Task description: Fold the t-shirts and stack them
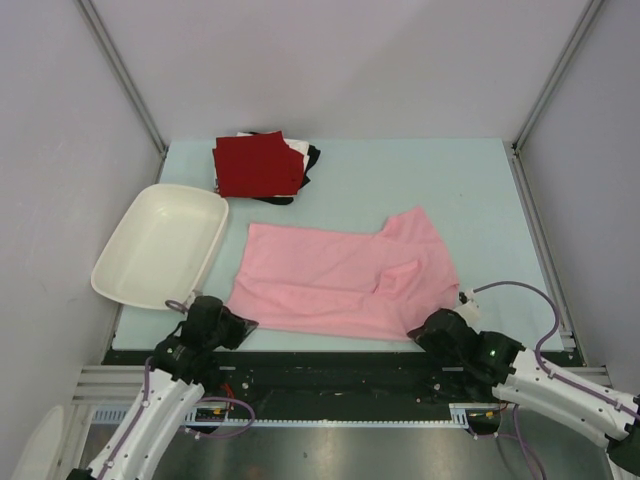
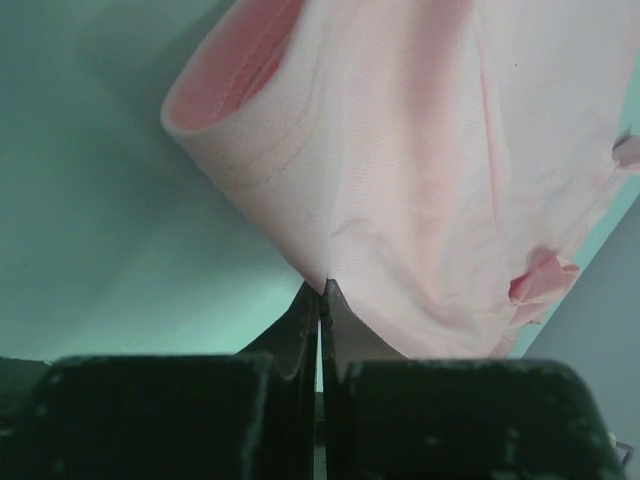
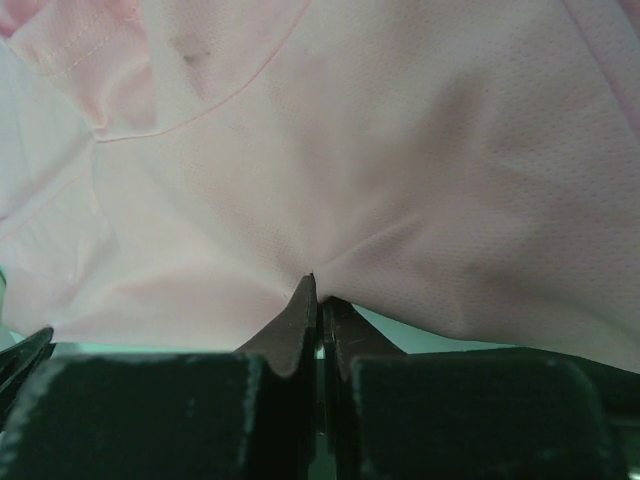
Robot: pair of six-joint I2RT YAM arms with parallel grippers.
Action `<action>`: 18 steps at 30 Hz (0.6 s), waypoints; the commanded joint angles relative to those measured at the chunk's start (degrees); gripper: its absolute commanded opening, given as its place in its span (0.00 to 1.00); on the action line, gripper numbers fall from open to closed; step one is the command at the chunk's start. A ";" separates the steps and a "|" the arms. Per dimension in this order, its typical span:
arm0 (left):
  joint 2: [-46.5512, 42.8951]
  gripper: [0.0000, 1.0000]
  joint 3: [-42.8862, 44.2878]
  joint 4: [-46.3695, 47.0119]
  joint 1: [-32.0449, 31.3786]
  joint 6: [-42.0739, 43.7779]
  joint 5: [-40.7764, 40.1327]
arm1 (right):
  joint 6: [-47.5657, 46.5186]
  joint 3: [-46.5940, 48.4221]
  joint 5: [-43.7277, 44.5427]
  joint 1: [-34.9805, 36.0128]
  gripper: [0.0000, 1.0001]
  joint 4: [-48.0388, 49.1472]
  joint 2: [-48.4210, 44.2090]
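The pink t-shirt [image 1: 345, 280] lay spread flat on the table [image 1: 420, 175], close to the near edge, with one sleeve pointing toward the far right. The left gripper [image 2: 320, 292] was positioned at the garment's near-left corner. Its fingers [image 2: 298, 325] were pressed together with no visible gap, and the cloth corner was pinched between their tips, rising from them in a fold. The right gripper [image 3: 317, 285] was positioned at the near-right edge. Its fingers [image 3: 292, 325] were likewise clamped on a pinch of pink cloth, from which creases radiated. In both wrist views the fabric met the fingertips directly and extended away from them. At the far left of the table, well apart from the pink t-shirt, a folded dark red t-shirt [image 1: 257, 165] topped a stack, with a white t-shirt [image 1: 298, 147] and a black t-shirt [image 1: 311, 160] showing at its right side. A white tub [image 1: 160, 245] sat at the table's left edge, near the pink t-shirt.
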 commanded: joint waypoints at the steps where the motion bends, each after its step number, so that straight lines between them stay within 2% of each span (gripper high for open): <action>1: -4.73 0.00 -0.24 -11.35 -0.31 -0.61 -0.48 | 7.61 1.10 5.61 3.33 0.00 -6.58 -0.30; 8: -5.27 0.00 -1.04 -10.39 -1.46 -0.35 3.21 | 10.51 2.06 7.72 6.67 0.00 -7.99 1.02; 18: -5.88 0.00 -1.30 -10.48 -4.35 -0.35 4.62 | 11.22 3.03 9.13 6.85 0.00 -6.85 5.32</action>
